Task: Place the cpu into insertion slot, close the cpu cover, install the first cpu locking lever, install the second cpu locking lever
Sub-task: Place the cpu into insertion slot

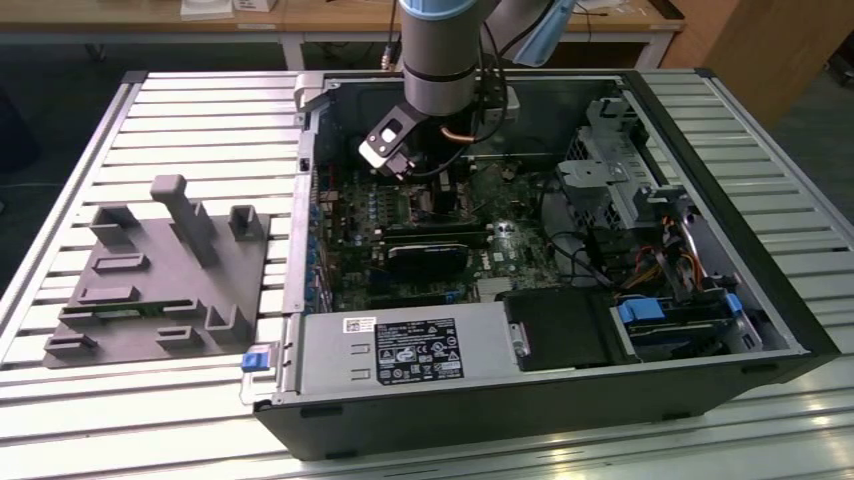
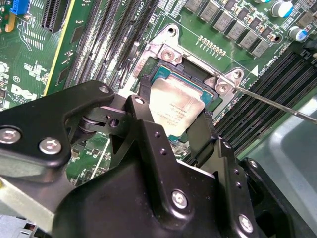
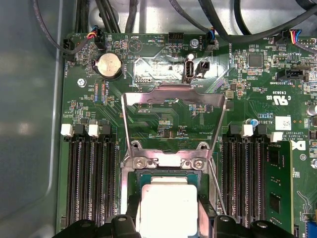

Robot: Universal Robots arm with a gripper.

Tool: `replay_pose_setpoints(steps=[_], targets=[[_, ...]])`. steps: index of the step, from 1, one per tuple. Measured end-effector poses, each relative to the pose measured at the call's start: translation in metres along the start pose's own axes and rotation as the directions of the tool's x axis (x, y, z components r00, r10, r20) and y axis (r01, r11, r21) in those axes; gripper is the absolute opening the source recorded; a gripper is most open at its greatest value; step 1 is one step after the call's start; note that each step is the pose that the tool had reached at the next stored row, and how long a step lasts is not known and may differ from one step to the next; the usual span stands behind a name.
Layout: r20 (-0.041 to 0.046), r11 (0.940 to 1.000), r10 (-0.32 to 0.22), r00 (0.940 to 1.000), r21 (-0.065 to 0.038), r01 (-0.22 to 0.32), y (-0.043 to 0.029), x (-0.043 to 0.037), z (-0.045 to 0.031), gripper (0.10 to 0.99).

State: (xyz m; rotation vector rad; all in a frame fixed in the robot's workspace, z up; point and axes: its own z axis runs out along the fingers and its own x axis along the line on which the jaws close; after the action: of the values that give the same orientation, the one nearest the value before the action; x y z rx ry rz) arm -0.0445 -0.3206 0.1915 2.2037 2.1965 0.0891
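My gripper [image 2: 173, 116] is down inside the computer case [image 1: 747, 330], over the motherboard. It is shut on the cpu [image 2: 176, 109], a flat silver-tan square held by two opposite edges between the black fingers [image 2: 143, 96]. The cpu [image 3: 166, 208] sits level in or just above the insertion slot [image 3: 163, 174], whose teal edge and dark frame [image 2: 195, 74] show around it. The cpu cover [image 3: 171, 96] stands swung open, a thin metal frame past the slot's hinge side. A thin wire locking lever [image 2: 277, 101] sticks out free beside the slot [image 3: 216, 186]. In the exterior view the gripper [image 1: 427, 165] hangs at the back of the case.
Long black memory slots [image 3: 91, 178] flank the socket on both sides [image 3: 245, 173]. A black graphics card [image 1: 427, 255], a power supply [image 1: 387, 350] and drive cages [image 1: 667, 310] crowd the case. Cables [image 3: 124, 15] run along the board's far edge. A grey fixture plate [image 1: 160, 270] lies on the table at the exterior view's left.
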Motion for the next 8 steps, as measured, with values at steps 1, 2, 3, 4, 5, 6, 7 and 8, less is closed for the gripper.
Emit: replay_pose_setpoints(steps=[1,2,3,4,5,6,7,8], targets=[[0.0000,1.0000,0.000,1.0000,0.000,0.000,0.0000,0.0000,0.0000,0.541],[0.0000,1.0000,0.000,1.0000,0.000,0.000,0.0000,0.0000,0.0001,0.541],[0.0000,1.0000,0.000,1.0000,0.000,0.000,0.0000,0.0000,0.0001,0.541],[-0.0001,1.0000,0.000,1.0000,0.000,0.000,0.0000,0.0000,0.0001,0.541],[-0.0001,1.0000,0.000,1.0000,0.000,0.000,0.0000,0.0000,0.0001,0.541],[-0.0001,1.0000,0.000,1.0000,0.000,0.000,0.0000,0.0000,0.0002,0.541],[0.0000,1.0000,0.000,1.0000,0.000,0.000,0.0000,0.0000,0.0002,0.541],[0.0000,1.0000,0.000,1.0000,0.000,0.000,0.0000,0.0000,0.0002,0.541]])
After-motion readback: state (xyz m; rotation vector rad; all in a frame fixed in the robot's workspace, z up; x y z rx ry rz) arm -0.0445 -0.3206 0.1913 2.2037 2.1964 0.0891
